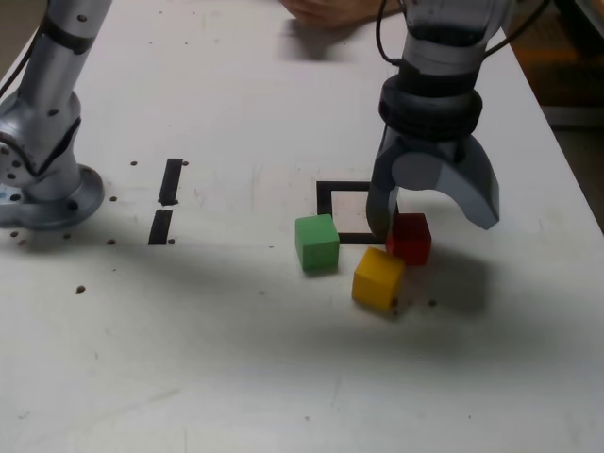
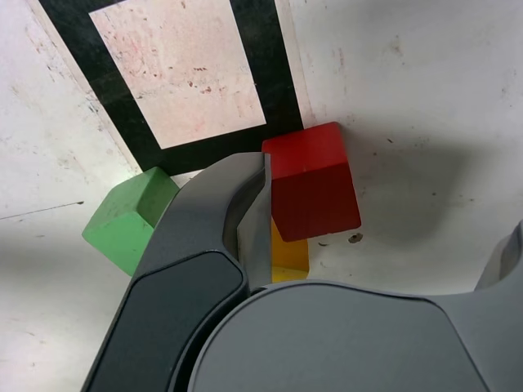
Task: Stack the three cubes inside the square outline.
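Your bench [image 1: 236, 377] was a white top, scuffed and dotted with small dark specks, and it filled nearly the whole exterior view. Beyond its far right corner in that view you had a strip of darker floor and something orange. At the far edge a person's hand [image 1: 326, 9] rested on the surface. The arm's grey base [image 1: 47, 189] stood near the left edge in the exterior view, with two short black strips [image 1: 166, 200] just beside it toward the middle.

The square outline [image 1: 342, 215] lay near the middle of the bench, its white centre bare and faintly stained. All three cubes sat outside it on the near side: the green cube [image 1: 317, 242] at its near left corner, the red cube [image 1: 410, 238] at its near right corner, touching the tape in the wrist view, and the yellow cube [image 1: 377, 278] closer to you, between the other two.

Your gripper [image 1: 429, 222] hung low with its jaws spread wide, straddling the red cube. One finger [image 2: 245, 214] seemed to touch the cube's side, though the wrist view did not settle it; the other stood well clear.
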